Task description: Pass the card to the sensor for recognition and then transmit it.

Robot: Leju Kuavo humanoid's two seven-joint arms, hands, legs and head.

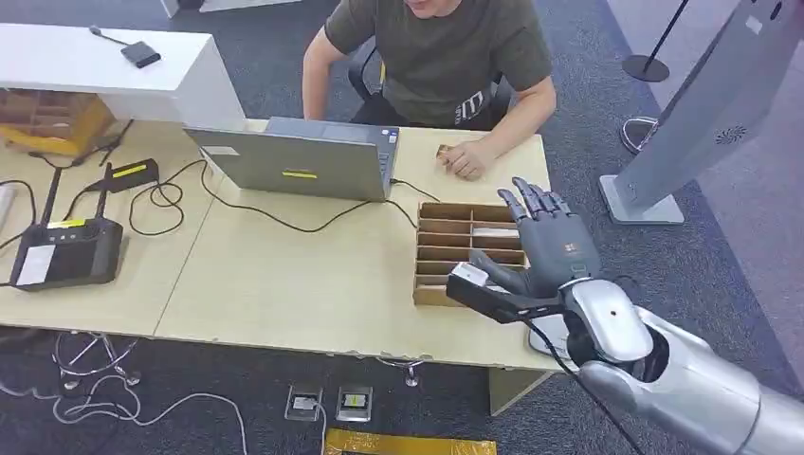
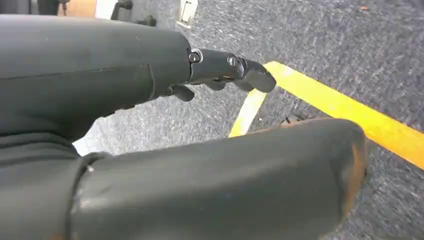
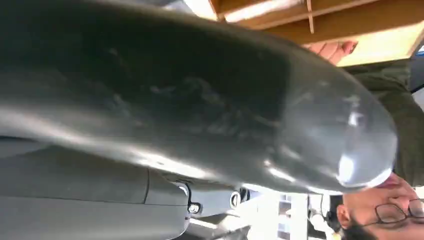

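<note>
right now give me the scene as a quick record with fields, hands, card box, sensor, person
right hand: raised over the card box, fingers spread, nothing held
left hand: hanging over the carpet floor, holding nothing
card box: wooden, divided into slots, on the table near its right end
sensor: black device at the table's left
person: seated behind the laptop, hand resting on the table

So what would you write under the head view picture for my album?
Robot's right hand hovers open above a cardboard divider tray while a person sits behind a laptop.

No legible text on the laptop [image 1: 301, 161] sticker or shirt [image 1: 441, 57] print.
</note>
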